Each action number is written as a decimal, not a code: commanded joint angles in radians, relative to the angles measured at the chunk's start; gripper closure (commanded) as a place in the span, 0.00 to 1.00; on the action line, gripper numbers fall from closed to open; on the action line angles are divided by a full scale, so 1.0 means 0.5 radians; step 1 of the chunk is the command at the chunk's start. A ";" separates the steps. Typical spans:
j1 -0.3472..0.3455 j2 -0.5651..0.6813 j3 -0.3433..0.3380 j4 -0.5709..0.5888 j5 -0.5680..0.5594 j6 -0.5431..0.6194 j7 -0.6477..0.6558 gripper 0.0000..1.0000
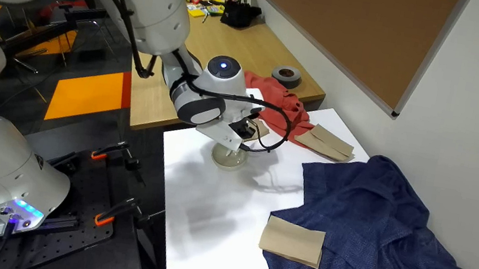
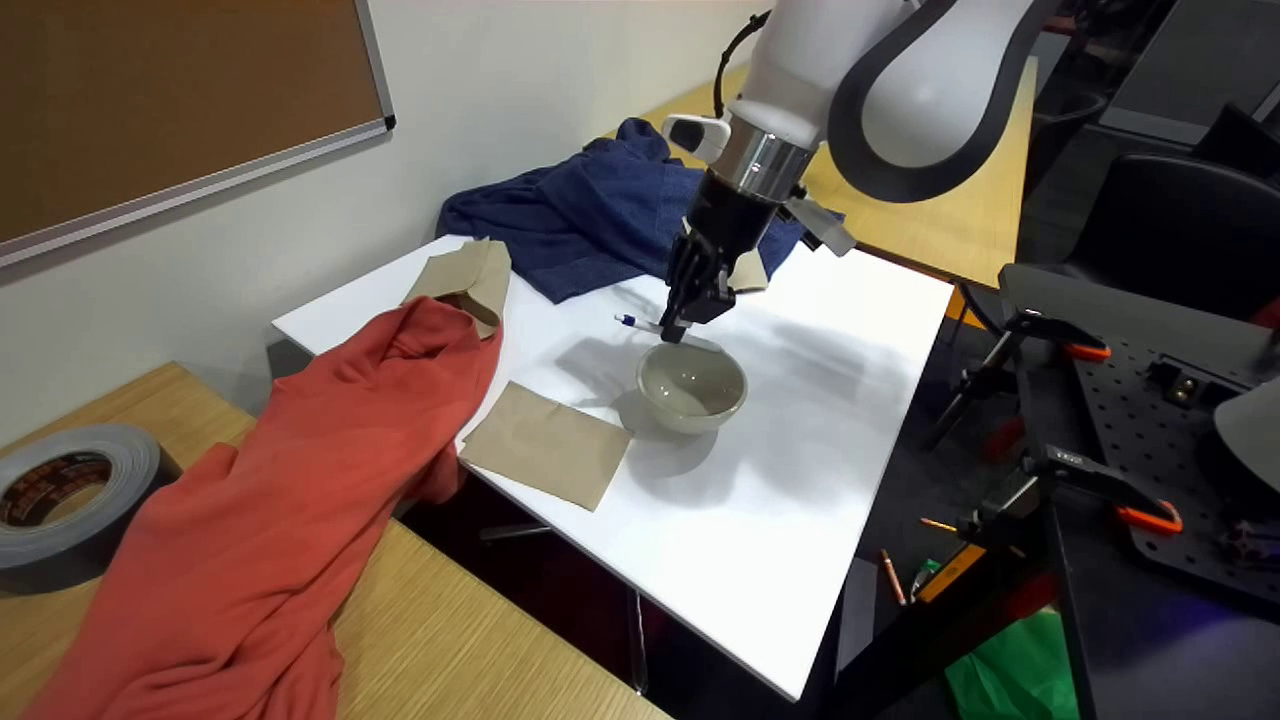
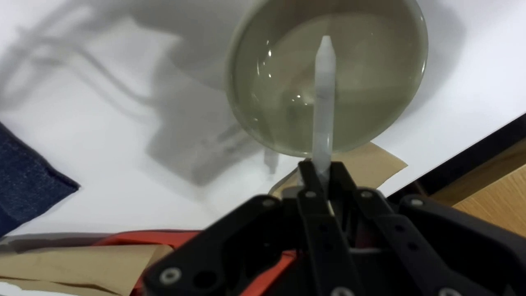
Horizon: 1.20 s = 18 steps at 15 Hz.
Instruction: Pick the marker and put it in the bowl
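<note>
The marker [image 2: 703,344] is a thin white stick with a blue end. My gripper [image 2: 675,332] is shut on it and holds it roughly level above the bowl. In the wrist view the marker [image 3: 324,98] sticks out from between the fingertips [image 3: 322,174], its pale tapered end over the bowl's inside. The bowl [image 2: 690,405] is round, cream-grey and upright on the white table. It also shows in an exterior view [image 1: 227,164] below the wrist, and it fills the top of the wrist view [image 3: 250,90]. Nothing is seen lying in the bowl.
A flat tan paper piece [image 2: 548,445] lies beside the bowl. A red cloth [image 2: 290,520] and a folded tan paper bag [image 2: 465,275] lie at one end. A blue cloth [image 1: 351,221] carries another tan piece [image 1: 292,241]. A tape roll [image 1: 286,76] sits on the wooden table.
</note>
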 commanded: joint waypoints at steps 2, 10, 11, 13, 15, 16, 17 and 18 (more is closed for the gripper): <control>0.014 0.081 -0.043 0.050 -0.108 0.066 0.038 0.97; 0.080 0.128 -0.127 0.082 -0.157 0.069 0.062 0.56; 0.086 0.124 -0.130 0.080 -0.159 0.065 0.062 0.48; 0.100 0.111 -0.135 0.076 -0.159 0.065 0.066 0.33; 0.107 0.084 -0.128 0.059 -0.159 0.072 0.071 0.17; 0.113 0.067 -0.127 0.049 -0.159 0.083 0.076 0.11; 0.109 0.046 -0.114 0.033 -0.161 0.098 0.078 0.02; 0.108 0.016 -0.102 0.010 -0.168 0.122 0.084 0.00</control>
